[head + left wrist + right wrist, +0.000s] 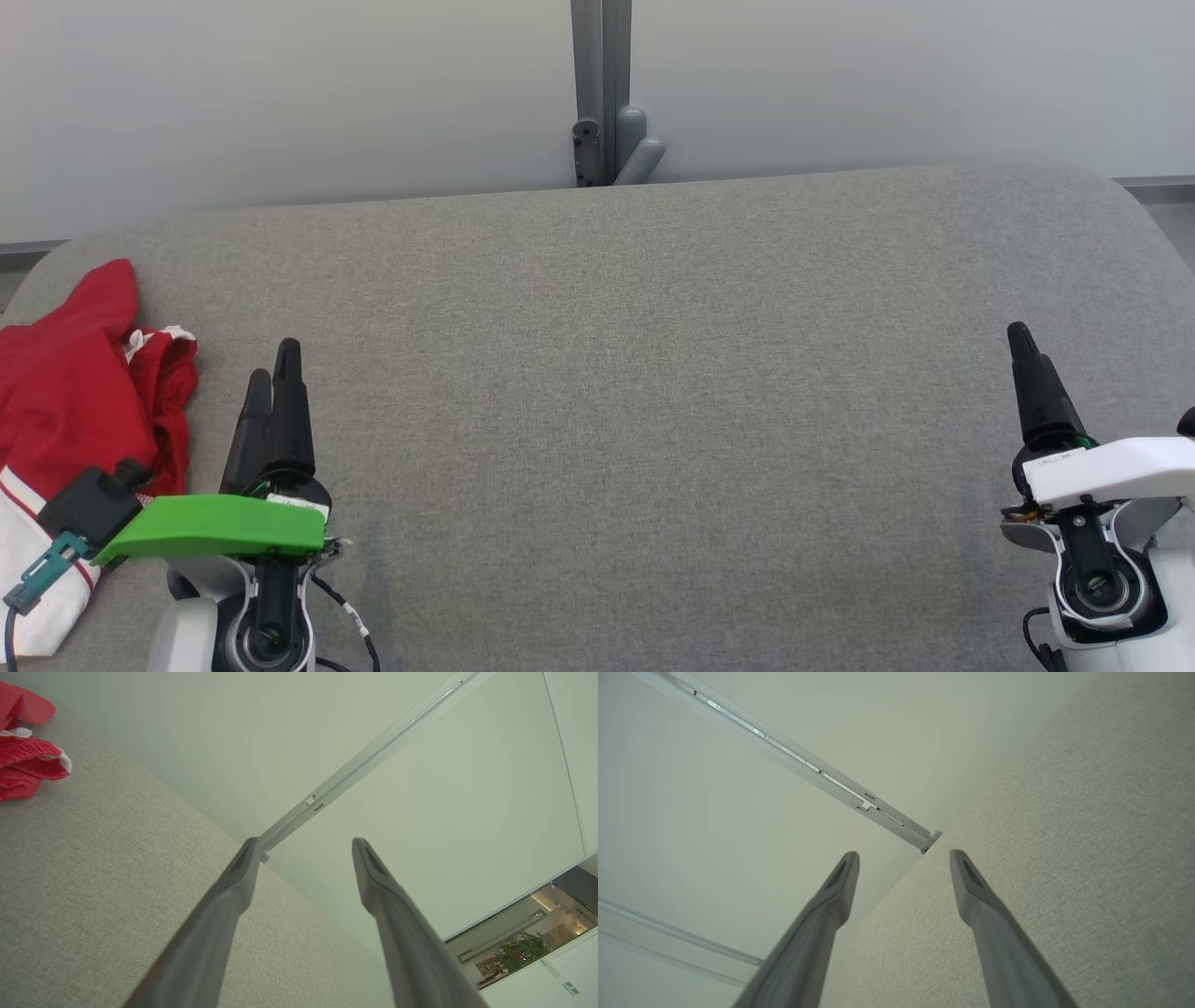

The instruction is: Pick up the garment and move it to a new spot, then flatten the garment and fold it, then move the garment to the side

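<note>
I have the garment (65, 392) at the far left edge of the counter (653, 373). It is a crumpled heap, red with white trim, and its white lower part runs off the bottom left corner of the head view. My left wrist view catches it at the upper left corner, lying on the grey cloth.

My left tool (304, 841) sits just right of the garment, apart from it. Its fingers are spread with nothing between them, and they point toward the wall. A green cover (219, 527) caps that wrist, and a black block (89, 509) with a teal plug hangs in front of the garment's lower part.

My right tool (903, 853) is well apart, at the counter's right edge, fingers also spread and empty, under a white cover (1111, 467). A grey post (602, 93) stands against the wall behind the counter's middle.
</note>
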Controlling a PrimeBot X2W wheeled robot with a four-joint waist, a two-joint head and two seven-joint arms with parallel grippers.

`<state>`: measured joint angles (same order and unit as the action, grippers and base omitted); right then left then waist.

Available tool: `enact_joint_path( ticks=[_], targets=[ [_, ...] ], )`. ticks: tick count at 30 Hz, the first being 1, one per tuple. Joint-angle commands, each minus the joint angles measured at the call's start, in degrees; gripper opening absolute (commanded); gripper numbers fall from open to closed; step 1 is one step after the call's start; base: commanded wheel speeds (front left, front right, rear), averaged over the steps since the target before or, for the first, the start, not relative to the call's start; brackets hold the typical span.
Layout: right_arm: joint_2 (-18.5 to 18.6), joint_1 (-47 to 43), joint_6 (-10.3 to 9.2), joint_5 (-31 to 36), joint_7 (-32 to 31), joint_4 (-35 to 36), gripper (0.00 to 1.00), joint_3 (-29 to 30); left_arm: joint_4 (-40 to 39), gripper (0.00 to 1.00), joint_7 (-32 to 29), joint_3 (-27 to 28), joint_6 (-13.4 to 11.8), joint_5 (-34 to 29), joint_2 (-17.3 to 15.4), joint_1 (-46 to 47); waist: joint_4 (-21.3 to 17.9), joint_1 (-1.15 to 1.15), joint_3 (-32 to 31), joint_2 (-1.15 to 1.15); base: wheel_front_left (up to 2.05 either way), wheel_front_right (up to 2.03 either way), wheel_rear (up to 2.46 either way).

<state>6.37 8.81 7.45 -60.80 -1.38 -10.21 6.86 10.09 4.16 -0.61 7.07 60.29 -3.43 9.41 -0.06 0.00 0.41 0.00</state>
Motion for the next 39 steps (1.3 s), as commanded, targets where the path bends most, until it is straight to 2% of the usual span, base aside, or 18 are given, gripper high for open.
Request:
enact_joint_path(
  ticks=[1,6,21,39],
  targets=[
    [0.7,1.8,0.03,3.7,1.0,2.3,1.0,-0.3,-1.5,1.0,0.7,-0.7,-0.2,-4.4,-1.0,2.0,0.0,0.0,0.0,0.0,0.0,0.0,0.0],
    [1.3,1.4,0.03,9.6,2.3,2.9,1.0,-1.1,-2.2,1.0,1.5,-2.1,-0.7,-10.4,-1.8,2.3,0.0,0.0,-0.2,0.0,0.0,0.0,0.0],
    [2.9,1.6,0.04,25.2,5.5,2.8,1.0,-3.5,-0.1,1.0,3.7,-5.0,-2.1,-22.7,-3.8,3.3,0.0,0.0,-0.4,0.0,0.0,0.0,0.0],
    [2.9,1.6,0.04,38.4,9.1,1.3,1.0,-4.4,5.7,1.0,6.0,-7.7,-3.7,-34.8,-5.1,5.2,0.0,0.0,-0.5,0.0,0.0,0.0,0.0]
  ],
)
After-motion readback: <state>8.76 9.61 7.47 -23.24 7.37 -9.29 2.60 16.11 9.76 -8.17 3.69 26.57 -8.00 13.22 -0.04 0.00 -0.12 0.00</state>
